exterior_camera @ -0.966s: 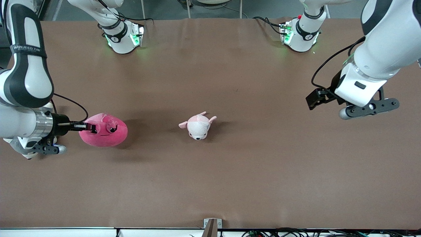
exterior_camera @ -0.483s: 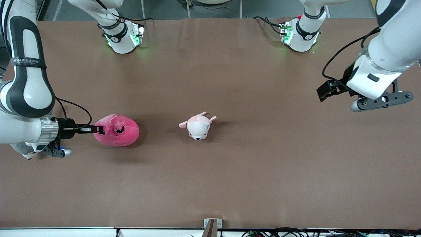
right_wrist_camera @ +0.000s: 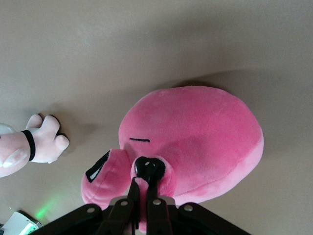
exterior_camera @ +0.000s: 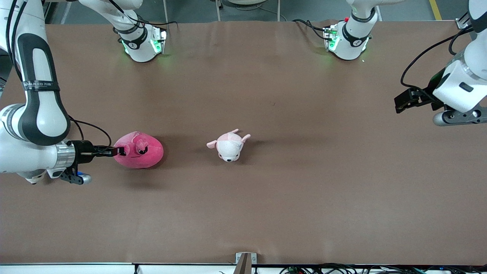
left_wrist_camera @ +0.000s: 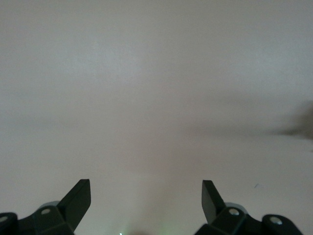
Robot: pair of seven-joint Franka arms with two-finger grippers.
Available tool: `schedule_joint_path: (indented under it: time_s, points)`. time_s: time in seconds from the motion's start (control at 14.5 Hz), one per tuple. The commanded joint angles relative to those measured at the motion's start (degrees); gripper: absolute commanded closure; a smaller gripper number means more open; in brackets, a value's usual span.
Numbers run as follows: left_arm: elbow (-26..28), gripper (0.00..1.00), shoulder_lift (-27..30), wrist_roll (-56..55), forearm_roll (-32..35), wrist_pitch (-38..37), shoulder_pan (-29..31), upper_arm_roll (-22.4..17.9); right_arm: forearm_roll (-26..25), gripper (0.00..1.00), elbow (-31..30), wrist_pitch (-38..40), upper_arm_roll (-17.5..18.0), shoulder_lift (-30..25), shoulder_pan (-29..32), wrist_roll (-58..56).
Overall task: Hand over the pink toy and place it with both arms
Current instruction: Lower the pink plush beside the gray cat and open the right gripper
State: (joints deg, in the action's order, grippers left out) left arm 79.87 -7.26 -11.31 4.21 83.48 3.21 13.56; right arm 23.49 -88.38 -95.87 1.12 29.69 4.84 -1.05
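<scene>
The pink toy (exterior_camera: 139, 150) sits at the left of the front frame, about mid-height, on the brown surface (exterior_camera: 243, 213) toward the right arm's end. It is a round hot-pink plush with a small ear and dark angry eyes turned toward the front camera. The right pincer (exterior_camera: 117, 152) reaches down at a slant from the left edge of the frame, and its fingers are pinched tight together on the toy's edge. In the right wrist view the pink toy (right_wrist_camera: 193, 142) fills the centre of the frame, and the two black fingers (right_wrist_camera: 145, 193) are closed narrowly on a fold of plush beside the dark eye; the right pincer (right_wrist_camera: 141, 188) has hold of the toy there.

Near the centre of the front frame lies a small pale pink-and-white plush animal (exterior_camera: 229, 145), well apart from the pink toy. Much of its body (right_wrist_camera: 46, 139) shows at the left edge of the right wrist view.

The left pincer (exterior_camera: 409, 101) hangs in the air at the upper right of the front frame, over the left arm's end of the surface. In the left wrist view its fingertips (left_wrist_camera: 82, 193) stand wide apart at the bottom of the frame, the left pincer (left_wrist_camera: 145, 193) holding nothing, with bare surface (left_wrist_camera: 156, 88) under it.
</scene>
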Motion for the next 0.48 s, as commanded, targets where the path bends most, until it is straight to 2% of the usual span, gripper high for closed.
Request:
schedule_joint_path:
  time_s: [0.0,0.07,0.14,0.21,0.41]
  points:
    - [7.7,0.00,5.9,3.5,-1.4,3.0,-1.2,-2.4,1.3,0.95,-0.7,0.2,0.9,0.2,1.5,-1.1]
    - [8.7,0.00,6.7,3.7,-1.5,3.0,-1.3,-2.4,1.2,0.68,-0.7,0.1,0.8,0.3,1.5,-1.1]
    - [9.6,0.00,7.6,4.1,-1.5,3.0,-1.3,-2.5,1.2,0.19,-0.5,0.0,0.8,0.3,1.5,-1.1]
    - [10.4,0.00,8.2,5.1,-1.5,3.0,-1.4,-3.0,1.1,0.00,0.0,0.0,0.8,0.1,1.6,-1.1]
    - [12.2,0.00,9.8,6.3,-1.8,3.4,-2.6,-4.4,0.2,0.00,4.2,0.5,0.6,-0.7,1.7,-0.6]
